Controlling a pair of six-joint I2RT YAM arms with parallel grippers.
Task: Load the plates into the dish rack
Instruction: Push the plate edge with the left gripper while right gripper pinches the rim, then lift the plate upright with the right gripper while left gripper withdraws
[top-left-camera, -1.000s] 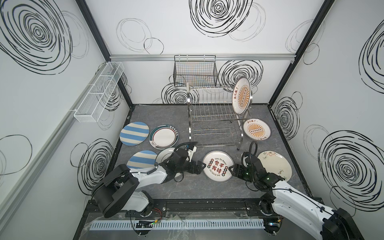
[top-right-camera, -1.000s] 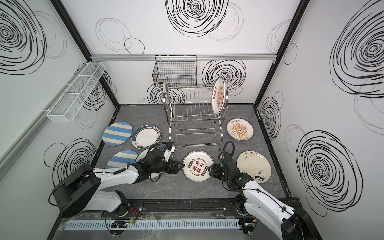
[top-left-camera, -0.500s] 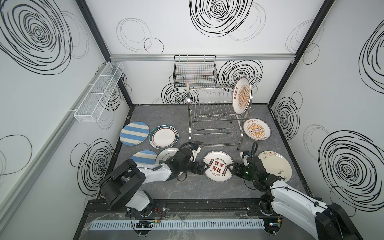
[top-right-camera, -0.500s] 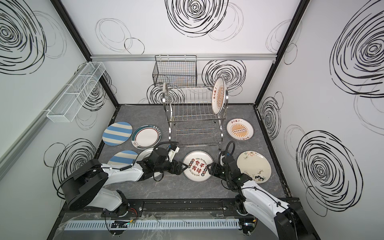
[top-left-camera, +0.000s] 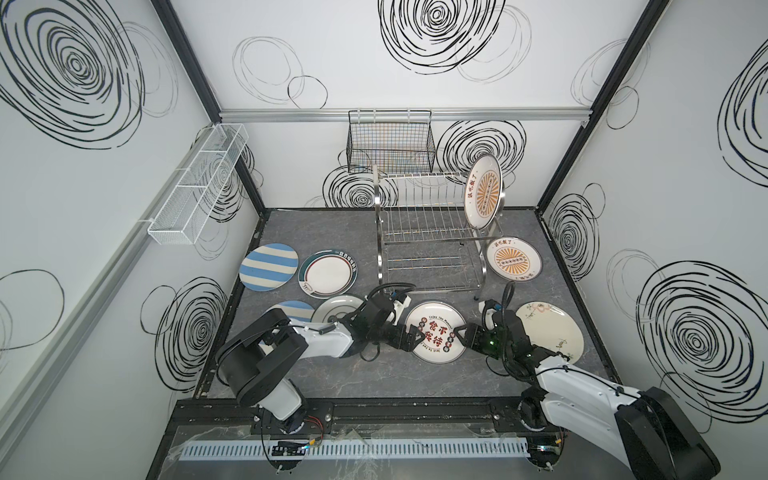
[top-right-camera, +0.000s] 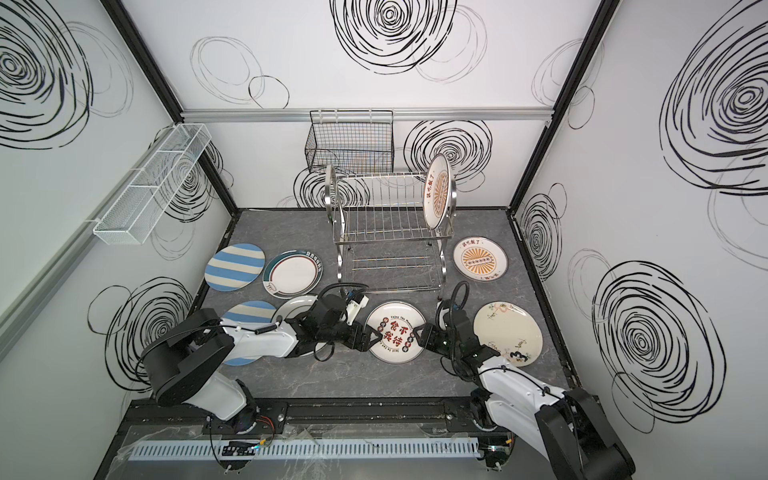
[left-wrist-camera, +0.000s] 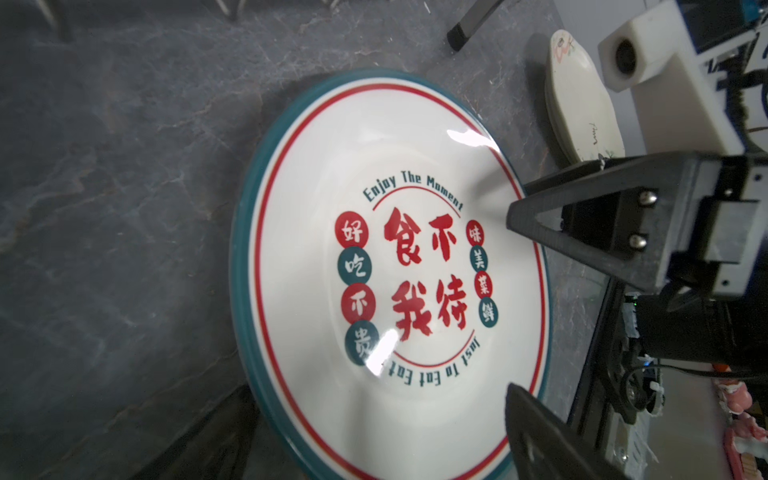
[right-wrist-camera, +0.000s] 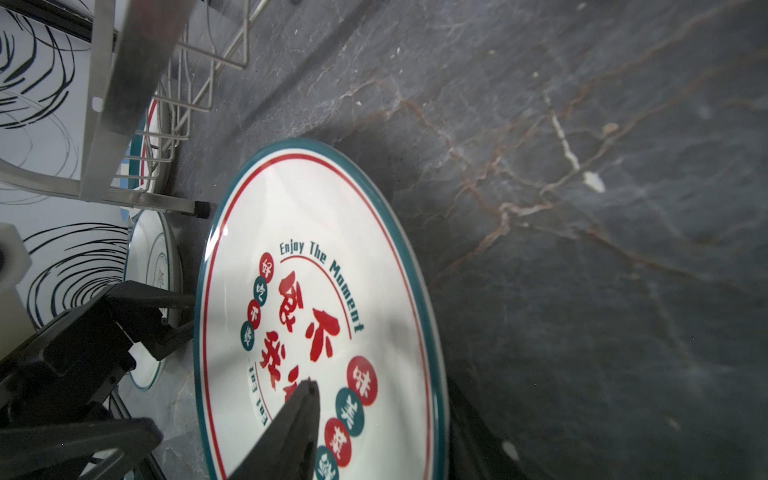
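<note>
grey marble tabletop (top-left-camera: 332, 386): "enjoy the moment" plate (top-left-camera: 436, 322), left gripper (top-left-camera: 413, 338) spread at rim, right gripper (top-left-camera: 460, 336) astride, hold unclear.

Shiny 2-tier steel wire dish rack (top-left-camera: 428, 239) rear-centre; white orange-sunburst plate (top-left-camera: 483, 192) upright in top tier, right end. Lying outside: 2nd sunburst plate (top-left-camera: 514, 259) just right of rack, red-character plate (top-left-camera: 435, 332) front-centre, blue-striped plate (top-left-camera: 269, 267) & green-rimmed plate (top-left-camera: 328, 274) left.

Plates (top-left-camera: 328, 273) beside dish rack (top-left-camera: 428, 232); bare tabletop (top-left-camera: 374, 382) nearside.
</note>
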